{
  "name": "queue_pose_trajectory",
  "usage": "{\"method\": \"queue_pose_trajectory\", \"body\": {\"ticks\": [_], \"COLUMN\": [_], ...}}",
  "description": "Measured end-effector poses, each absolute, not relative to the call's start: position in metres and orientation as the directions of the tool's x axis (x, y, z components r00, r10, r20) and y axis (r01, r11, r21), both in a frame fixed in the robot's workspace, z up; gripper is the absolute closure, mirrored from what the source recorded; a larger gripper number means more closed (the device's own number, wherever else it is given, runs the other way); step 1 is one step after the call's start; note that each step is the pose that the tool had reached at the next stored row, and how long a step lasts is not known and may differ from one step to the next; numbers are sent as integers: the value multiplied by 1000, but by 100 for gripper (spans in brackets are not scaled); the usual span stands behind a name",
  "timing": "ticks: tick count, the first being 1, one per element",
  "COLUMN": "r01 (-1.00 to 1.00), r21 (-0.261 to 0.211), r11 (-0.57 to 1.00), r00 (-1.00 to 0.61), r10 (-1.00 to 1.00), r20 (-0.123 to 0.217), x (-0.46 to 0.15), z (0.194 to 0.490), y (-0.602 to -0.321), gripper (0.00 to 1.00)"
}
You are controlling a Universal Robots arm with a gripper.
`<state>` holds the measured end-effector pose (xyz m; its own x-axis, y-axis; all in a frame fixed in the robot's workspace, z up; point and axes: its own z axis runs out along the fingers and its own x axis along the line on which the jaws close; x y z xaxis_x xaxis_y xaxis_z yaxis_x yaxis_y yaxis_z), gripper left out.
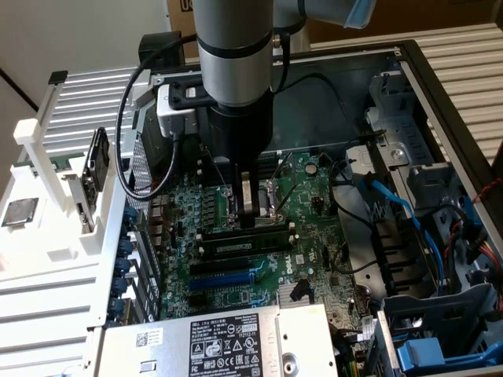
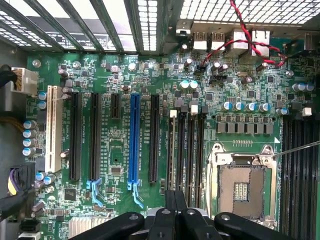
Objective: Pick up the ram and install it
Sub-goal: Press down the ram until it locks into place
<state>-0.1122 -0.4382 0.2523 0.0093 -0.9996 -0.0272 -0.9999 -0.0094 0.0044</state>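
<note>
The ram (image 1: 240,229) lies along a black memory slot (image 1: 244,245) on the green motherboard (image 1: 310,236) inside an open computer case (image 1: 440,102), just below the empty processor socket (image 1: 251,200) in the exterior view. Directly above the stick, the gripper (image 1: 250,214) points straight down, its fingers (image 1: 249,196) drawn fully together and their tips at the ram's upper edge. In the wrist view, the gripper (image 2: 175,200) hangs over the slots beside a blue expansion slot (image 2: 134,140).
</note>
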Motion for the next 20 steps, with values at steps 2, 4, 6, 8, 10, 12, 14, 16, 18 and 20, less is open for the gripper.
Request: {"method": "queue_pose_trajectory", "body": {"ticks": [2, 4, 6, 8, 10, 12, 14, 16, 18, 20], "r01": [-1000, -1000, -1000, -1000, -1000, -998, -995, -992, -981, -975], "r21": [4, 4, 4, 4, 4, 4, 4, 4, 5, 4], "r11": [-9, -9, -9, -8, 30, 60, 102, 129, 196, 222], "r00": [9, 9, 9, 8, -30, -60, -102, -129, -196, -222], "r10": [-1000, -1000, -1000, -1000, -999, -998, -994, -991, -980, -975], "r20": [-28, -28, -28, -28, -28, -28, -28, -28, -28, -28], "x": [-112, -112, -112, -112, -112, -112, -112, -112, -112, -112], "z": [254, 254, 254, 254, 254, 254, 254, 254, 254, 254], "y": [-438, -438, -438, -438, -438, -438, -438, -438, -438, -438], "gripper": [89, 89, 89, 89, 89, 89, 89, 89, 89, 89]}}
